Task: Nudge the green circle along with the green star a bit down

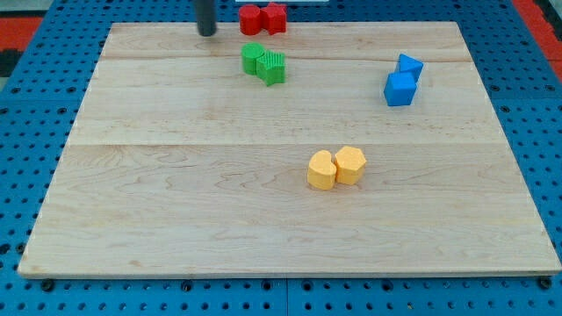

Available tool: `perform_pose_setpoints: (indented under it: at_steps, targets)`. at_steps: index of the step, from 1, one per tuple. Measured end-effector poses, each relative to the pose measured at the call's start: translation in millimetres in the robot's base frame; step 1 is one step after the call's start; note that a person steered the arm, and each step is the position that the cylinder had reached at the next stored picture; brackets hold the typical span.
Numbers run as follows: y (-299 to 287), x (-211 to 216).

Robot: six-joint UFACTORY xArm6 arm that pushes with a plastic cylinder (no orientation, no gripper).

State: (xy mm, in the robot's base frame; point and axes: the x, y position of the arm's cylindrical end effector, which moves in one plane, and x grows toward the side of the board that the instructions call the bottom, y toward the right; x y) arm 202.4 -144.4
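Two green blocks touch each other near the view's top centre of the wooden board [176, 193]. The left one [253, 58] looks like the green circle. The right one [274, 67] looks like the green star. My tip [206, 33] is at the board's top edge, up and to the left of the green pair, with a gap between it and the circle. It touches no block.
Two red blocks [262, 18] sit together at the top edge, just right of my tip. Two blue blocks [402, 81] sit at the right. A yellow heart [321, 170] and a yellow hexagon [350, 164] sit together below centre.
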Motion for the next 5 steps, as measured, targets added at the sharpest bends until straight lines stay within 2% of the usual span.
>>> perform_pose_setpoints:
  at_steps: [3, 5]
  targets:
    - [-61, -11]
    - [-60, -11]
